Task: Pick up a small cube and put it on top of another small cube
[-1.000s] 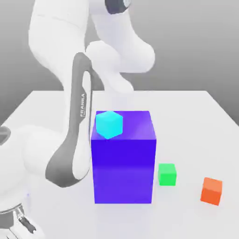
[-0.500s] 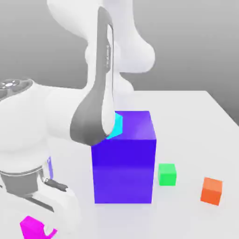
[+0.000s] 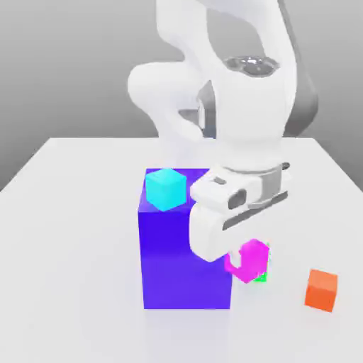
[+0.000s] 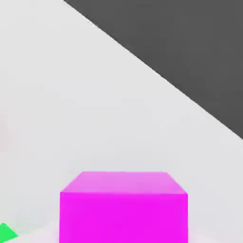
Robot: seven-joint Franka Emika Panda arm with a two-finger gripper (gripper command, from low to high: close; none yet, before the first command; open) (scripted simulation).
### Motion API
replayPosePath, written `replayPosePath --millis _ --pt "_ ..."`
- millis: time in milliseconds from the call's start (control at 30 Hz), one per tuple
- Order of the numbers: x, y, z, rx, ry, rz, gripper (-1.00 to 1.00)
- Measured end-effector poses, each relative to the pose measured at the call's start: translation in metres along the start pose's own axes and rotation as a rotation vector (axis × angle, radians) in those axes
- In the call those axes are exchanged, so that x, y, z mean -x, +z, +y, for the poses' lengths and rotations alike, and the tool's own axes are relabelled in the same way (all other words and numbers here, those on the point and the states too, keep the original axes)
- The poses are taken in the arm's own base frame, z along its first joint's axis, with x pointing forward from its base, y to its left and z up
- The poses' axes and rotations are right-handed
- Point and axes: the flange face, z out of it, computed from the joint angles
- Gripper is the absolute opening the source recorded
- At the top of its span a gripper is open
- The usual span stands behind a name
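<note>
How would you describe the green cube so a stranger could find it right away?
Start at the big blue-violet block on the white table. By its lower corner, on the exterior view's right, the green cube peeks out behind the magenta cube at the end effector. It is the only green thing; the orange cube sits farther right.

The small bright green cube [image 3: 261, 277] is almost all hidden behind the small bright pink cube [image 3: 249, 259] in the exterior view; only a thin green bit peeks out. In the hand view the picture's edge cuts off the pink cube's [image 4: 123, 209] lower part, and just a corner of the green cube [image 4: 6, 233] shows. The white arm hides part of the big blue-violet block [image 3: 170, 248].
</note>
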Motion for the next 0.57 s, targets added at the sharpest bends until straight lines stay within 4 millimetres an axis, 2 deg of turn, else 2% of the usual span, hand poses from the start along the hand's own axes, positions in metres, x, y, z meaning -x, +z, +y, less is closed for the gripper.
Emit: replayPosePath --millis 133,200,267,467,500,567 --pt "0.056 0.004 -0.037 -0.004 -0.319 -0.012 -1.0" --pt "0.086 0.017 -0.041 0.019 -0.439 -0.044 -1.0" --pt "0.096 0.033 -0.041 0.032 -0.478 -0.061 -1.0" --pt "0.102 0.081 -0.037 0.037 -0.487 -0.066 -1.0" --pt "0.103 0.088 -0.038 0.037 -0.491 -0.066 1.0" --pt "0.102 0.088 -0.036 0.038 -0.485 -0.066 1.0"
